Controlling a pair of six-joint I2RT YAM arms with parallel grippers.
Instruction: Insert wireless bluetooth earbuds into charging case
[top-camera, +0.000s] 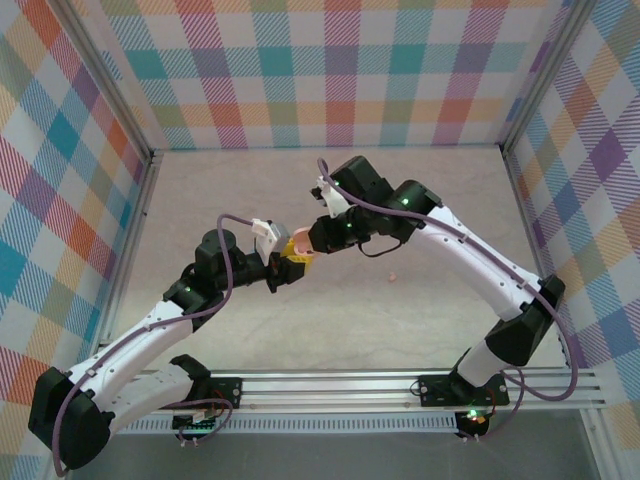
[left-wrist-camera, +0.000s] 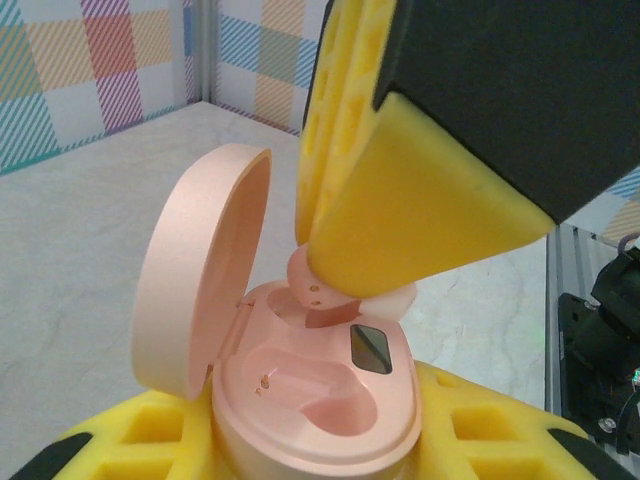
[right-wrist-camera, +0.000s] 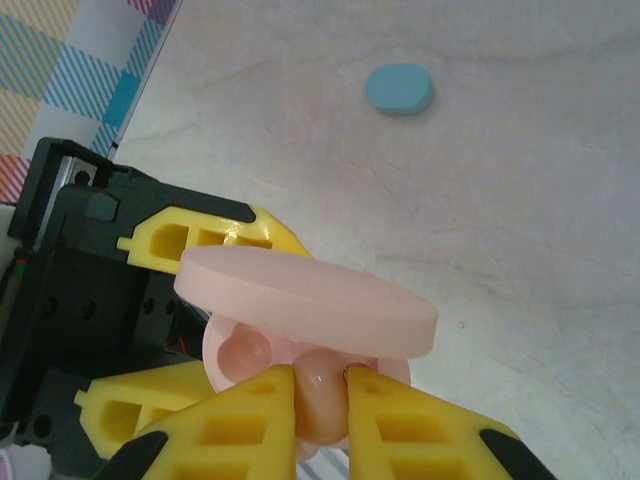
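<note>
My left gripper (left-wrist-camera: 320, 445) is shut on the base of an open salmon-pink charging case (left-wrist-camera: 330, 410), whose lid (left-wrist-camera: 195, 275) stands up on the left. My right gripper (right-wrist-camera: 320, 405) is shut on a pink earbud (right-wrist-camera: 322, 400). It holds this earbud (left-wrist-camera: 318, 290) at the mouth of the case's far socket, while the near socket (left-wrist-camera: 300, 385) is bare. In the top view both grippers meet at the case (top-camera: 297, 247) above mid-table. A tiny pink speck (top-camera: 393, 273), possibly the other pink earbud, lies on the table right of them.
A closed light blue oval case (right-wrist-camera: 399, 88) lies on the pale table beyond the pink lid (right-wrist-camera: 300, 305). Checked walls (top-camera: 330, 70) enclose the table on three sides. A metal rail (top-camera: 400, 385) carrying the arm bases runs along the near edge.
</note>
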